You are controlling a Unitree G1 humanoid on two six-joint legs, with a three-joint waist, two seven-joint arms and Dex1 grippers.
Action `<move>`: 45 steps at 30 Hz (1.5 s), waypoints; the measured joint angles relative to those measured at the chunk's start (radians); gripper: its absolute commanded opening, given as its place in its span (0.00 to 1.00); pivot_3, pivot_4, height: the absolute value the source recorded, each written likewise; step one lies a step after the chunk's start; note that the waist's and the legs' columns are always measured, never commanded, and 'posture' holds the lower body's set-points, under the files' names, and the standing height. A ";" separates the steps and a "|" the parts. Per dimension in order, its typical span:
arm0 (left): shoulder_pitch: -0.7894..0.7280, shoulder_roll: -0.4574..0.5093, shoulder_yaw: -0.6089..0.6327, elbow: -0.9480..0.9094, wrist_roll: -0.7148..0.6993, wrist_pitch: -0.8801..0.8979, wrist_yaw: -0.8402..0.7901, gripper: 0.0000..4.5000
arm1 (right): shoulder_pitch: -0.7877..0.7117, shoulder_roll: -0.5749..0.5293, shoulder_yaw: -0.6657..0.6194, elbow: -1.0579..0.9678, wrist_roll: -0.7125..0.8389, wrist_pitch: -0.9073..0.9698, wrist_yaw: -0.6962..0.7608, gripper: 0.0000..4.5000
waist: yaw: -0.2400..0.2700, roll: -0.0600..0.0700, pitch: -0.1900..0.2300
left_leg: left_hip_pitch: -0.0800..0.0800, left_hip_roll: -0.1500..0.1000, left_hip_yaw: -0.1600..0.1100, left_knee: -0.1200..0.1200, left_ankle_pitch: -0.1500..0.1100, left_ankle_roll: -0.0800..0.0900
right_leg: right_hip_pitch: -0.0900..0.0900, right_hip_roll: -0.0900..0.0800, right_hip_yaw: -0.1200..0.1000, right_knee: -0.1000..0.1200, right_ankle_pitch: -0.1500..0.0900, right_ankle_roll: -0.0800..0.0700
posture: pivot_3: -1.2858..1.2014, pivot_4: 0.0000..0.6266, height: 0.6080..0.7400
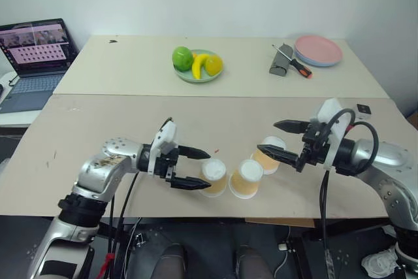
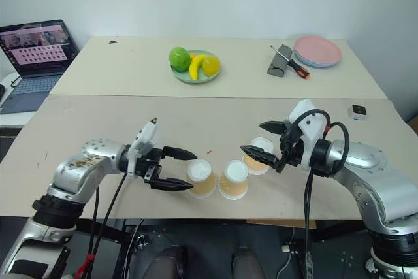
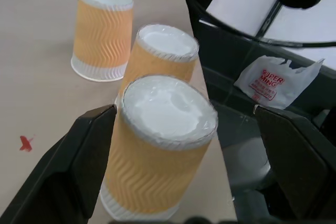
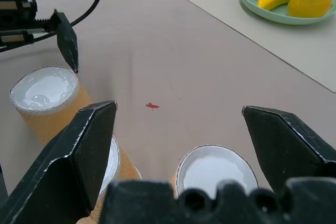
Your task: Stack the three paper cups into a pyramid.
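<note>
The laptop (image 1: 36, 63) is cut by the picture's left edge, and its screen content is too small to read. In the right wrist view, the right tool's (image 4: 181, 145) own body hides the lower parts of the two nearest paper cups (image 4: 215, 169), and one finger covers part of the middle cup's top. The small dark mark on the far counter (image 1: 113, 41) is too small to identify.
</note>
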 measured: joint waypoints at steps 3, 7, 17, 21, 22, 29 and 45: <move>-0.046 0.055 0.064 -0.017 -0.052 0.056 0.003 0.99 | 0.018 -0.019 -0.014 0.006 0.001 -0.004 0.027 1.00 | 0.000 0.000 0.000 | 0.000 0.000 0.000 0.000 0.000 0.000 | 0.000 0.000 0.000 0.000 0.000 0.000 | 0.52 0.24 1.00; -0.039 0.094 0.096 -0.030 -0.073 0.076 0.019 0.99 | 0.086 -0.055 -0.105 0.044 0.003 -0.014 0.069 1.00 | 0.002 0.000 0.000 | 0.000 0.000 0.001 0.000 0.000 0.000 | 0.000 0.000 0.000 -0.001 0.000 0.000 | 0.52 0.24 1.00; 0.019 0.105 0.116 -0.125 -0.132 0.121 0.085 0.99 | 0.251 -0.087 -0.254 0.276 -0.036 -0.115 0.203 1.00 | -0.013 0.000 0.000 | 0.002 0.000 0.002 0.000 0.000 0.000 | 0.001 0.000 0.002 0.001 0.000 0.000 | 0.52 0.24 1.00; 0.033 0.109 0.119 -0.153 -0.142 0.111 0.105 0.99 | 0.199 -0.037 -0.214 0.284 -0.033 -0.121 0.204 1.00 | -0.027 0.000 0.000 | 0.003 0.001 0.002 -0.001 0.000 0.000 | 0.001 0.001 0.002 0.000 0.000 0.000 | 0.52 0.24 1.00; 0.039 0.111 0.119 -0.159 -0.137 0.103 0.106 0.99 | 0.185 -0.026 -0.199 0.284 -0.032 -0.121 0.204 1.00 | -0.028 0.000 0.000 | 0.003 0.001 0.002 -0.002 0.000 0.000 | 0.001 0.001 0.002 0.000 0.000 0.000 | 0.52 0.24 1.00; 0.065 0.151 0.132 -0.180 -0.070 -0.023 0.108 0.99 | 0.076 0.016 -0.089 0.289 -0.034 -0.119 0.204 1.00 | -0.020 0.000 0.000 | 0.002 0.001 0.002 -0.001 0.000 0.000 | 0.001 0.001 0.002 -0.001 0.000 0.000 | 0.52 0.24 1.00; 0.112 0.193 0.176 -0.229 -0.114 -0.037 0.122 0.99 | 0.030 0.014 -0.047 0.346 -0.002 -0.114 0.296 1.00 | -0.020 0.000 0.000 | 0.002 0.001 0.002 -0.002 0.000 0.000 | 0.001 0.001 0.002 0.000 0.000 0.000 | 0.52 0.24 1.00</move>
